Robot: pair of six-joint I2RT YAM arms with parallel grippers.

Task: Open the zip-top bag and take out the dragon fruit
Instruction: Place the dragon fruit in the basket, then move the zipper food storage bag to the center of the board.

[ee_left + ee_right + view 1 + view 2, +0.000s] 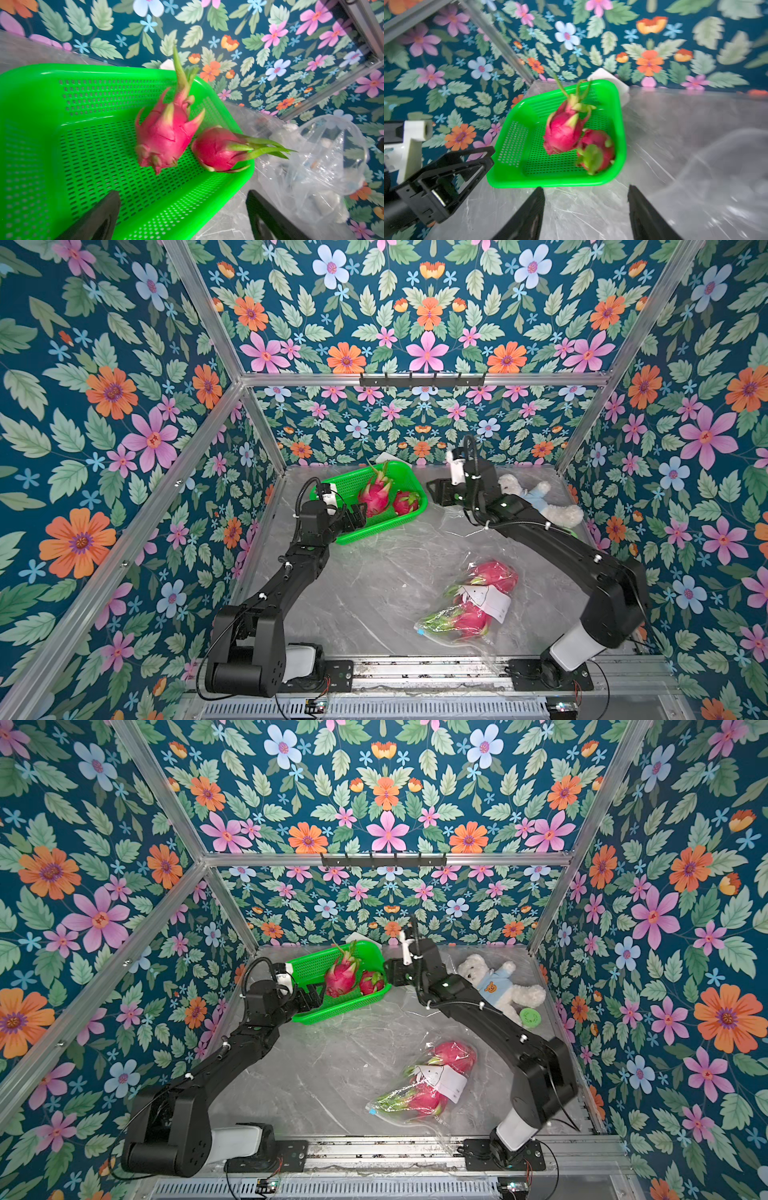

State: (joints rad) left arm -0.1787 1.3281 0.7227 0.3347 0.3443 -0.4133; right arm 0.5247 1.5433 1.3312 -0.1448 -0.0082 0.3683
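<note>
The clear zip-top bag (pixel 478 639) lies at the front right of the marble table, with two pink dragon fruit (pixel 496 574) (pixel 469 620) and a white label inside. I cannot tell whether its zip edge is open. Two more dragon fruit (pixel 376 493) (pixel 406 502) lie in the green basket (pixel 349 537) at the back. My left gripper (pixel 359 514) (pixel 181 193) is open, its fingers straddling the basket's near rim. At the basket's right end, my right gripper (pixel 434 491) (pixel 585 187) stands open and empty over bare table.
A white teddy bear (pixel 536 499) in a blue shirt lies at the back right, behind the right arm, with a small green lid (pixel 530 1017) beside it. Crumpled clear plastic (pixel 322 166) sits right of the basket. A white object (pixel 390 457) is behind the basket. Floral walls enclose the table.
</note>
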